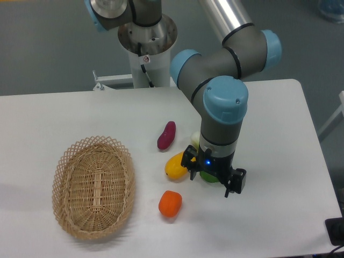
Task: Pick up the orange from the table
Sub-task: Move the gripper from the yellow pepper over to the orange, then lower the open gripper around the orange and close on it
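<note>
The orange point(170, 203) sat alone on the desk point(279, 215) near the basket point(93, 186), but the jaws hung released over the yellow fruit point(176, 166) and green vegetable point(209, 176), so they risked grabbing the wrong one.

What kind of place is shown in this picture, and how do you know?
Most likely a robotics lab or test bench. A robot arm stands on a pedestal at a plain white table, its gripper well above toy-like fruit such as the orange, beside a wicker basket. The floor is bare grey.
</note>
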`<state>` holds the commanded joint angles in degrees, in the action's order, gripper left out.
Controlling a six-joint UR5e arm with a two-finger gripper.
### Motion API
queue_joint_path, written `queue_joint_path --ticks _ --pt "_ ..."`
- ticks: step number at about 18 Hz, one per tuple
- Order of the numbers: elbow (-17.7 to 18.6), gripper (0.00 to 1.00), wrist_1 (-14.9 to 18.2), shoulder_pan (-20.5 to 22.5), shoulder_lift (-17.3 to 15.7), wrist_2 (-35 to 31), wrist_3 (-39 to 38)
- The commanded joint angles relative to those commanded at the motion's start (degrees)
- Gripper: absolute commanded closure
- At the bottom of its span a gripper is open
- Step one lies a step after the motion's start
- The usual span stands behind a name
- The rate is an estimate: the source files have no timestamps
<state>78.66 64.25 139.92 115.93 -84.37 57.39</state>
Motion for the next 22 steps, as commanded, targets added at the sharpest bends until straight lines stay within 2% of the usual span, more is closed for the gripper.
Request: queue_joint_path --ticks 9,12,14,19,22 --pt "1.0 0.00 -2.2 -1.6 1.4 -0.1 -2.7" --pt "1.5 0.00 -2.4 -2.1 1.9 0.0 -7.5" --pt "2.3 0.00 -3.9 -4.4 3.2 -0.3 -10.1" --pt "3.5 0.00 -5.1 -8.0 5.8 -7.9 -12.6" --pt "4.6 0.00 -6.6 -8.3 6.3 -8.2 -12.6"
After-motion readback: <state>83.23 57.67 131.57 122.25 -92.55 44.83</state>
